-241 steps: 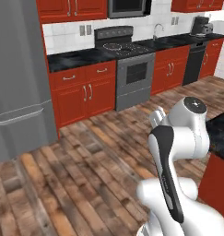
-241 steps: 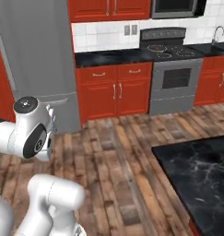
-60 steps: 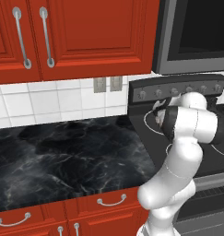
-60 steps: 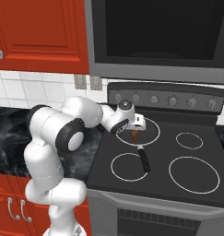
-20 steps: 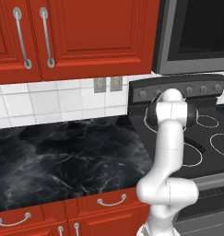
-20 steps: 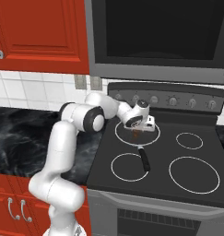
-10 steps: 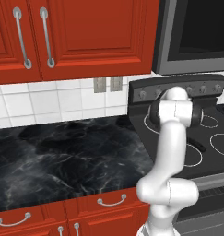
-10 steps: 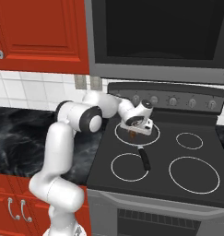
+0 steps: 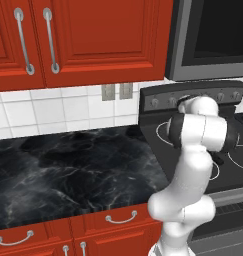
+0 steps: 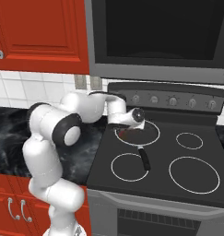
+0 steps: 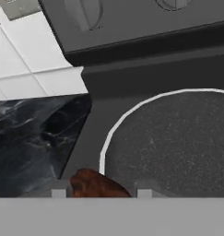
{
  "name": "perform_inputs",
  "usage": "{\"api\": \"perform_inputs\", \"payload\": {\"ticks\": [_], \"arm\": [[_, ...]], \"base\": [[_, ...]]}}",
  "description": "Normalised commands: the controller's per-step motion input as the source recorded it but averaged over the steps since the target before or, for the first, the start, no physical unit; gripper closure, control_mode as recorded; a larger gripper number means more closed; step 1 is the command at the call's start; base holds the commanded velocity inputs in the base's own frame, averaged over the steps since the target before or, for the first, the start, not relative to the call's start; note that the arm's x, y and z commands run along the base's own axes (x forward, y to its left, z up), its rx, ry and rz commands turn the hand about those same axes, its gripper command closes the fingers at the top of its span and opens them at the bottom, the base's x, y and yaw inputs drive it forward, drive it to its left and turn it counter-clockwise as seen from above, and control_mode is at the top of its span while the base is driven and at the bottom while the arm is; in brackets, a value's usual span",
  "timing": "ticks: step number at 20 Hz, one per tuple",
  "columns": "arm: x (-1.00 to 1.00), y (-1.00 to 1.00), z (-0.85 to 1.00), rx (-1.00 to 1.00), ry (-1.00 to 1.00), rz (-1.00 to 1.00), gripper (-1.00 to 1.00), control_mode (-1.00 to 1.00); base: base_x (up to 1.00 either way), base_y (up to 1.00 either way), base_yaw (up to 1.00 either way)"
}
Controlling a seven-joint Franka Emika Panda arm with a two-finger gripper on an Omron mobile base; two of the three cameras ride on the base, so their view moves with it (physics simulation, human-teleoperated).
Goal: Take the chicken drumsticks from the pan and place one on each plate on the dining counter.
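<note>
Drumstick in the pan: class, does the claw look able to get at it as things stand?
Probably yes. The claw is down at the pan, and the hand view shows a drumstick between its fingertips. Nothing stands between them.

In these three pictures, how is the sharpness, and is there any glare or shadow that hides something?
Left base view: sharp; soft sheen on the black worktop, no hard shadows. Right base view: sharp; the pan is dark on a dark stove, mainly its black handle separates it. Hand view: coarse and blurry up close; the drumstick between the gripper tips is a soft brown blob.
</note>
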Motion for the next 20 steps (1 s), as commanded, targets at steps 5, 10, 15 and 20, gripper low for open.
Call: {"api": "perform_inputs", "payload": {"ticks": [5, 10, 15, 20], "arm": [[-1.0, 0.43, 0.81, 0.0, -0.27, 0.0, 1.0, -1.0], [-1.0, 0.61, 0.53, 0.0, 0.11, 0.0, 1.0, -1.0], [-1.0, 0.75, 0.84, -0.09, 0.39, 0.03, 1.0, -1.0], [-0.99, 0.93, 0.83, -0.21, 0.48, 0.07, 1.0, -1.0]], "base": [[0.0, 0.0, 0.0], [0.0, 0.0, 0.0], [0.0, 0.0, 0.0], [0.0, 0.0, 0.0]]}}
